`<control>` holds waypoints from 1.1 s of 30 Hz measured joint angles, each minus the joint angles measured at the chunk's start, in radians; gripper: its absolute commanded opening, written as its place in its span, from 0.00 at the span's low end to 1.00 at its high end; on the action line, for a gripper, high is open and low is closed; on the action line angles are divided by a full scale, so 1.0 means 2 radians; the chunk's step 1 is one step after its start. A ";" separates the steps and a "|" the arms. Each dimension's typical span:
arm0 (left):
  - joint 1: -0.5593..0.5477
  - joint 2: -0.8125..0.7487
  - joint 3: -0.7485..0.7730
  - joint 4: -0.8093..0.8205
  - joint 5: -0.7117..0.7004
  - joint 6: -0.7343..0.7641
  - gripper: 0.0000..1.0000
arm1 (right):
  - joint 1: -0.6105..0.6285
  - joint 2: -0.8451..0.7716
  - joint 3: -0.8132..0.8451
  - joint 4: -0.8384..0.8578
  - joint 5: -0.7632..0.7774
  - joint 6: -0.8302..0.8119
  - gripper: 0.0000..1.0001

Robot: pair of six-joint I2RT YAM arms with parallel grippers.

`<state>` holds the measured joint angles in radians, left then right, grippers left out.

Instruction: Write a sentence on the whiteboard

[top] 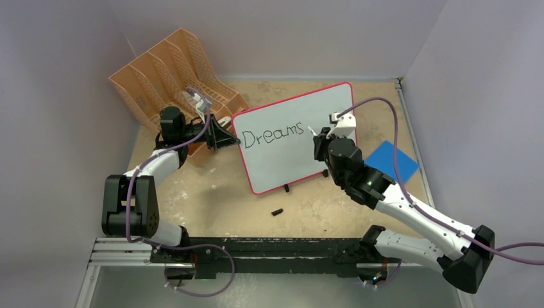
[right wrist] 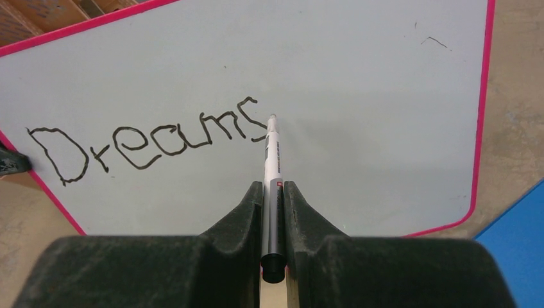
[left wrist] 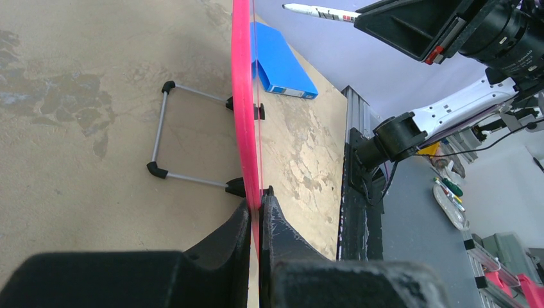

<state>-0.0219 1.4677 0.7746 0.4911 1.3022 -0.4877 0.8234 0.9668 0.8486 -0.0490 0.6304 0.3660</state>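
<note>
- Two arms are bolted at the near edge of the desk (top: 192, 192), one on the left and one on the right.
- One small black piece (top: 277, 211) lies alone on the desk, just in front of the board.
- One whiteboard (top: 289, 163) stands propped up in the middle of the desk. Its long side goes left to right, and the right end sits a bit farther back.
- The left claw (left wrist: 255, 208) is shut tight on the pink left edge of the whiteboard.
- The right claw (right wrist: 274, 189) is shut on one marker (right wrist: 272, 154). The marker points away from the arm, and its tip is right beside the last letter.
- The sentence (right wrist: 147, 141) is one black word, "Dreams". It runs along the long side, in the top left part of the board.
- The board is bare below the word and to the right of it.
- One blue pad (top: 390, 160) lies flat near the right edge of the board.
- One orange rack (top: 173, 70) stands in the far left corner, close to the left edge of the board.
- Bare desk shows in front of the board and behind it.
</note>
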 measured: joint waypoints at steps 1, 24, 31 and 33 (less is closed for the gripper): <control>0.000 0.000 0.000 0.000 0.000 0.000 0.00 | 0.000 0.002 0.000 0.000 0.004 -0.002 0.00; 0.000 0.000 0.000 0.000 0.000 0.000 0.00 | -0.043 -0.010 -0.010 0.023 -0.041 -0.035 0.00; 0.000 0.000 0.000 0.000 0.000 0.000 0.00 | 0.032 -0.006 -0.010 0.029 -0.039 -0.034 0.00; 0.000 0.000 0.000 0.000 0.000 0.000 0.00 | 0.060 0.001 -0.010 0.030 -0.034 -0.032 0.00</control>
<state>-0.0223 1.4677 0.7750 0.4904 1.3018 -0.4877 0.9443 0.9688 0.8276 0.0105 0.5625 0.3023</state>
